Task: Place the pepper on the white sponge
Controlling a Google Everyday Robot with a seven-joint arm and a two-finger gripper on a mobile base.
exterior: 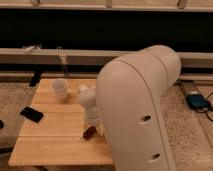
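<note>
The pepper (pixel 90 132), small and dark red, lies on the wooden table (pixel 50 145) near its front middle. My gripper (pixel 92 125) hangs at the end of the white wrist directly over the pepper, almost touching it, and stands open; I see nothing lifted in it. My bulky white arm fills the right half of the camera view and covers the table's right side. The white sponge is hidden.
A round white cup (pixel 60 89) stands at the back left of the table. A flat black object (pixel 31 114) lies at the left edge. A thin clear upright item (pixel 63 65) stands behind the cup. Beyond the table runs a low ledge.
</note>
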